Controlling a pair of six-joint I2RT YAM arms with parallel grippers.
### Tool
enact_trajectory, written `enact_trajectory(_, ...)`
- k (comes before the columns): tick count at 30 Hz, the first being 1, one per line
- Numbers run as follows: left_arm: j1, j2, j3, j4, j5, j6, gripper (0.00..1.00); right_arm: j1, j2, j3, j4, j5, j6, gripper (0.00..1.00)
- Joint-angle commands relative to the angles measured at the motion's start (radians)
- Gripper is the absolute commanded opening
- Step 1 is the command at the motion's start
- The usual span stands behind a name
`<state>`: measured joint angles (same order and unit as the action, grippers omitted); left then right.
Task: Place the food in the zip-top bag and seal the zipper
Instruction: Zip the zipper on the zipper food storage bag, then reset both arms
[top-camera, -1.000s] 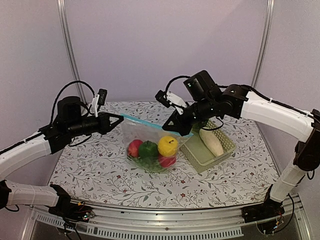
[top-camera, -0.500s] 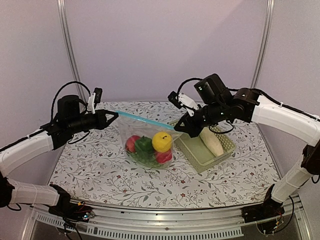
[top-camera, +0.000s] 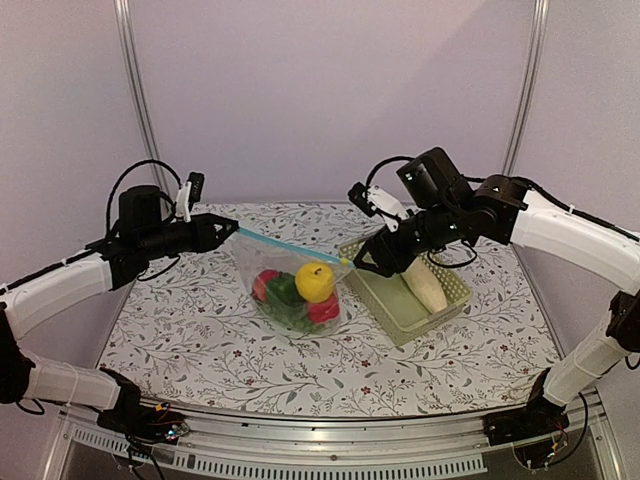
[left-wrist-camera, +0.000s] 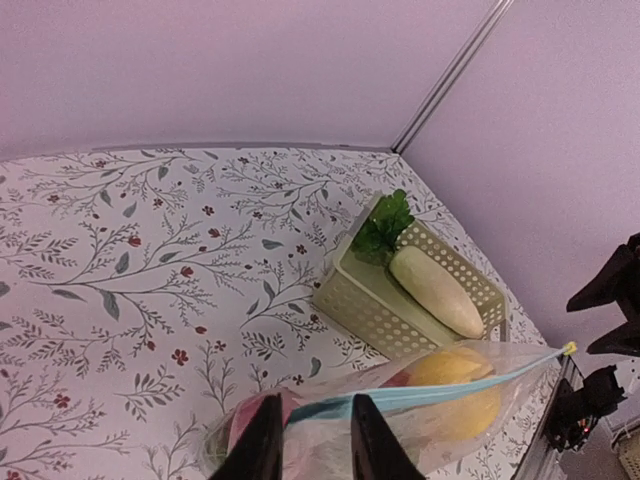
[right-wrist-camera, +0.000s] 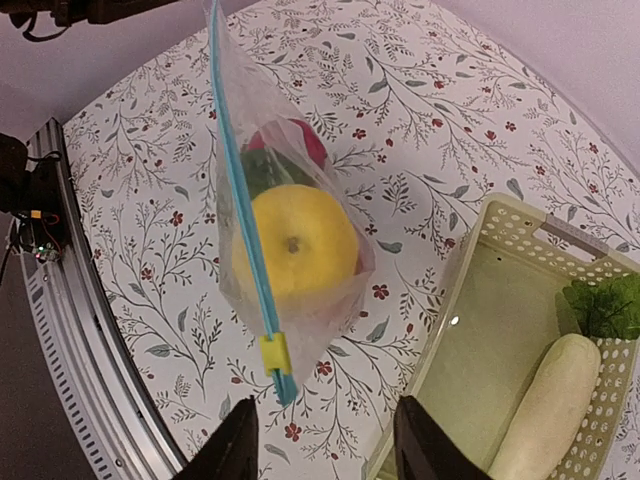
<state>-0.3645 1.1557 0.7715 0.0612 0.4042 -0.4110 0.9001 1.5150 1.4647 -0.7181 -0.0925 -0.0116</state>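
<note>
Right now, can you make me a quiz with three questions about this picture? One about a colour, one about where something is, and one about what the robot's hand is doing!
1. What colour is the zipper on the see-through bag?
A) light blue
B) red
C) black

2. Where is the white radish?
A) in the bag
B) on the floor
C) in the green basket

3. How is the right gripper?
A) shut on the radish
B) open
C) shut on a spoon

Answers:
1 A: the strip along the bag's top edge is light blue.
2 C: the radish lies inside the basket, not in the bag.
3 B: in the right wrist view its fingers stand wide apart and grip nothing.
</note>
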Motion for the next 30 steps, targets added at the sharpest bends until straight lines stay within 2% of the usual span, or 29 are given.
enact_trajectory(1, 0.033, 0.029, 0.062, -0.013, 0.005, 0.047, 0.72, -0.018, -0.028, 0.009, -0.017, 0.055, 0.073, 0.96)
enact_trajectory(2, 0.035, 0.029, 0.074, -0.032, -0.007, 0.060, 0.88, -0.021, -0.027, 0.015, -0.010, 0.073, 0.084, 0.98)
enact_trajectory(3, 0.035, 0.029, 0.086, -0.052, -0.027, 0.073, 0.98, -0.029, -0.027, 0.021, -0.006, 0.085, 0.100, 0.99)
enact_trajectory(4, 0.042, 0.029, 0.101, -0.091, -0.044, 0.084, 0.99, -0.044, -0.027, 0.024, 0.001, 0.112, 0.113, 0.99)
enact_trajectory(6, 0.065, 0.029, 0.130, -0.133, -0.055, 0.098, 0.99, -0.094, -0.031, 0.015, 0.027, 0.127, 0.159, 0.99)
enact_trajectory(11, 0.224, 0.020, 0.139, -0.136, -0.048, 0.066, 1.00, -0.275, -0.090, -0.102, 0.151, 0.063, 0.292, 0.99)
enact_trajectory(18, 0.440, 0.027, 0.028, -0.021, -0.088, -0.015, 1.00, -0.529, -0.150, -0.339, 0.329, 0.031, 0.396, 0.99)
enact_trajectory(24, 0.464, -0.004, -0.177, 0.155, -0.384, 0.060, 1.00, -0.733, -0.241, -0.605, 0.609, 0.079, 0.417, 0.99)
enact_trajectory(30, 0.463, -0.029, -0.344, 0.364, -0.515, 0.136, 1.00, -0.766, -0.337, -0.824, 0.896, 0.249, 0.306, 0.99)
